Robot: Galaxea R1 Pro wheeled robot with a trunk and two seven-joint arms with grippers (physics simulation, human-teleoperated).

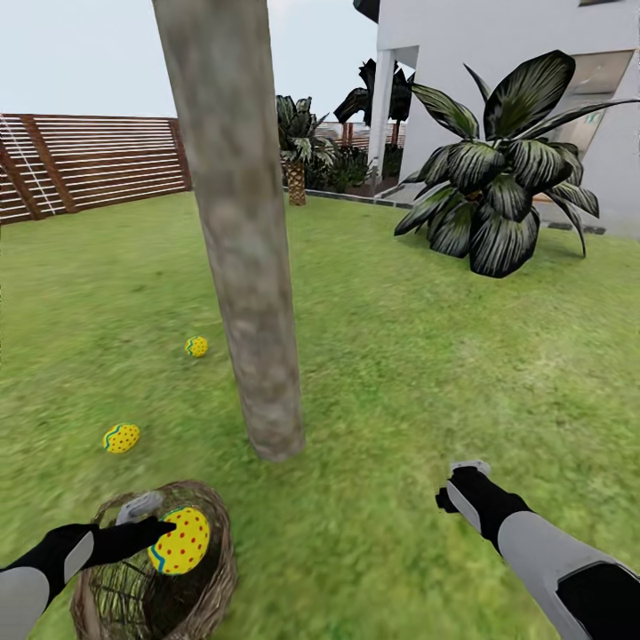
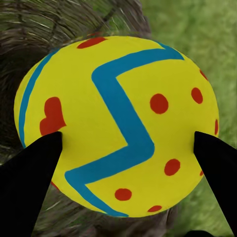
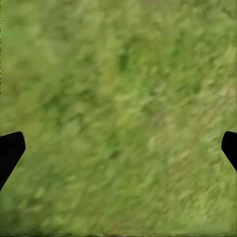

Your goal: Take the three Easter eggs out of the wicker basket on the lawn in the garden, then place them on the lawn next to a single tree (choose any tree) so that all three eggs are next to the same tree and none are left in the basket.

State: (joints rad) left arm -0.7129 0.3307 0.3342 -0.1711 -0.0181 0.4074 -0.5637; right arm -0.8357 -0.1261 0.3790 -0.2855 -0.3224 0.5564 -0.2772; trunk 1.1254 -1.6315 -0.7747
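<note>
One Easter egg sits clamped in our left gripper, right over the mouth of the wicker basket at about 7 o'clock in the head view. In the left wrist view the egg shows its blue zigzag and red dots, with a black fingertip pressed against each flank and the woven rim behind it. Two more eggs lie on the lawn: the nearer egg at 9 o'clock from the tree, well apart from it, and the farther egg well back from the trunk on the same side. What we can see of the basket's inside is dark weave (the bottom is hidden by the held egg). Our right gripper hangs over bare grass at 5 o'clock, jaws spread wide and empty, its fingertips at the borders of the right wrist view. Open grass runs out to the broad-leaved plant at 2 o'clock and the fence at 10 o'clock.
</note>
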